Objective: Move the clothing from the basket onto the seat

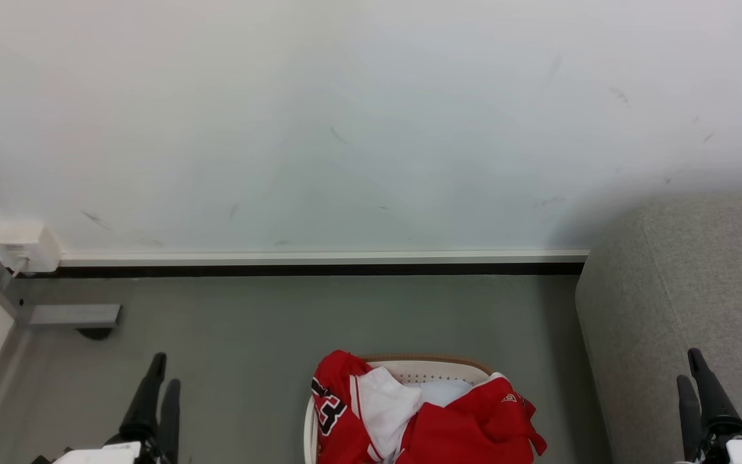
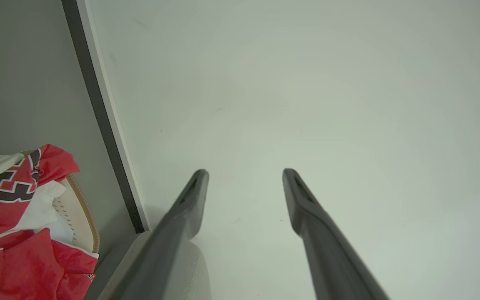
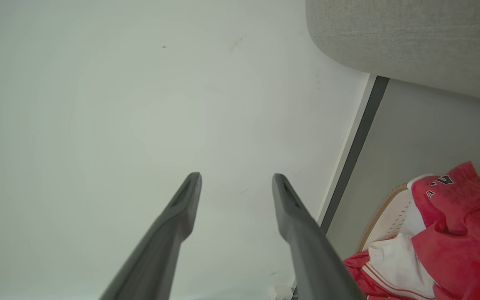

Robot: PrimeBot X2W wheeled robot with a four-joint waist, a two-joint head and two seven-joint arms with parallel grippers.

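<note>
Left end effector (image 2: 245, 174): my fingers apart, empty.
Right end effector (image 3: 236, 178): my fingers apart, empty.
Red jersey (image 1: 474, 425): in laundry basket (image 1: 429, 358), both cut off below.

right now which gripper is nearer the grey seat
Right. The right gripper is beside the seat, showing against its grey side in the head view. The left gripper is over the floor, across the basket from the seat.

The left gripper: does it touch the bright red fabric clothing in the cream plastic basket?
Apart. The head view shows bare grey floor between the left gripper and the red fabric clothing.
</note>
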